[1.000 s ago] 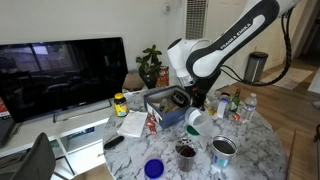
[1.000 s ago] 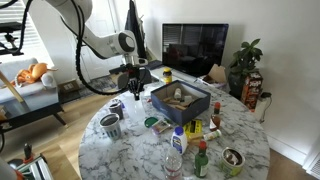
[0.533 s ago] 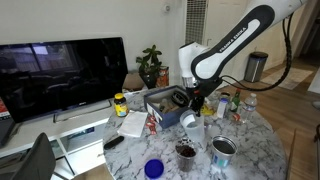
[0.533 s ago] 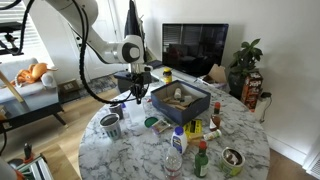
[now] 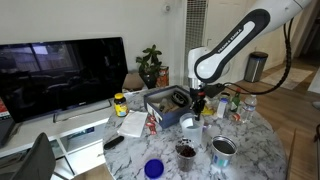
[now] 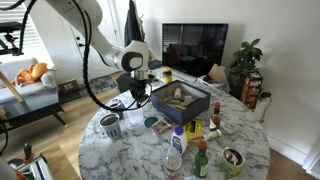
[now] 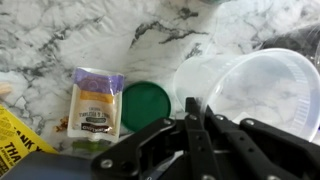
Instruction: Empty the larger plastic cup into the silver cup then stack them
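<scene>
My gripper (image 5: 196, 108) is shut on the rim of the larger plastic cup (image 5: 189, 123), a pale translucent cup held low over the marble table next to the blue box. In the wrist view my fingers (image 7: 190, 118) pinch the cup's wall (image 7: 255, 85); its mouth faces the camera and I see nothing inside it. The silver cup (image 5: 222, 148) stands upright near the table's front edge, apart from my gripper. In an exterior view my gripper (image 6: 138, 93) holds the pale cup (image 6: 136, 103) above and behind the silver cup (image 6: 110, 124).
A dark cup with brownish contents (image 5: 186, 150) and a small vivid blue cup (image 5: 153, 168) stand near the silver cup. A blue box (image 5: 165, 105) and bottles (image 5: 240, 105) crowd the table. A green lid (image 7: 150, 105) and a packet (image 7: 97, 100) lie under my gripper.
The arm has lowered the pale cup, and the wrist has turned more upright. The silver cup has not moved.
</scene>
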Action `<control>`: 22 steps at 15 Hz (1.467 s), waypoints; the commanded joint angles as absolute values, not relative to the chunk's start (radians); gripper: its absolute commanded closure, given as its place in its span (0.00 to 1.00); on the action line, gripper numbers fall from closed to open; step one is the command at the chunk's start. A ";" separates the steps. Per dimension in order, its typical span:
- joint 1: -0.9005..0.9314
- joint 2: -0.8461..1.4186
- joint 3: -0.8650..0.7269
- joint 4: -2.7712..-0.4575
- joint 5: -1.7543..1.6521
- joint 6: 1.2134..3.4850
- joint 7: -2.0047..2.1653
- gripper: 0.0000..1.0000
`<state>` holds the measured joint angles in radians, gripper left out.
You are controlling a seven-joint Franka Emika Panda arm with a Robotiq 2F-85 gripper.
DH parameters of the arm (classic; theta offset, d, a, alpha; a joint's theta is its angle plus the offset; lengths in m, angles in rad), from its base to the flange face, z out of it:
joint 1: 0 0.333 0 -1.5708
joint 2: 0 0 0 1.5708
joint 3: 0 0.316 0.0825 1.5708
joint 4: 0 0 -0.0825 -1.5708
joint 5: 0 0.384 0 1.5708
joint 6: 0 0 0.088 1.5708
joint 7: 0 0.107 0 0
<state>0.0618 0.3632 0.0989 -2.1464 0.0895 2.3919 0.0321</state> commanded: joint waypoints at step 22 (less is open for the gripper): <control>0.034 0.074 0.150 -2.533 0.229 2.479 -0.516 0.00</control>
